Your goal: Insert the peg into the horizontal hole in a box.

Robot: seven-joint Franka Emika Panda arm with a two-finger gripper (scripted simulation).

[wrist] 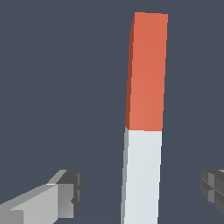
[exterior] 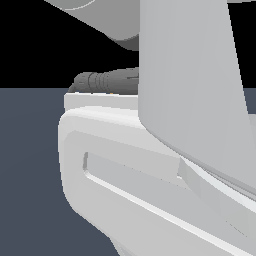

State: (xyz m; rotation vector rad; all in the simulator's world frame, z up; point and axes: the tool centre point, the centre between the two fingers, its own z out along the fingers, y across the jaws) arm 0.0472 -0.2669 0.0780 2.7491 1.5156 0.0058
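In the wrist view the peg (wrist: 144, 118) lies on the dark grey floor, orange-red along one half and pale grey along the other. My gripper (wrist: 142, 192) is open, its two fingers (wrist: 65, 192) standing wide on either side of the peg's pale grey half, apart from it. The box and its hole are out of view. The exterior view is filled by the arm's white body (exterior: 150, 165), which hides the peg and the gripper.
Dark grey floor (wrist: 52, 87) surrounds the peg in the wrist view. In the exterior view a strip of the same floor (exterior: 25, 175) shows on the exterior view's left, under a black background.
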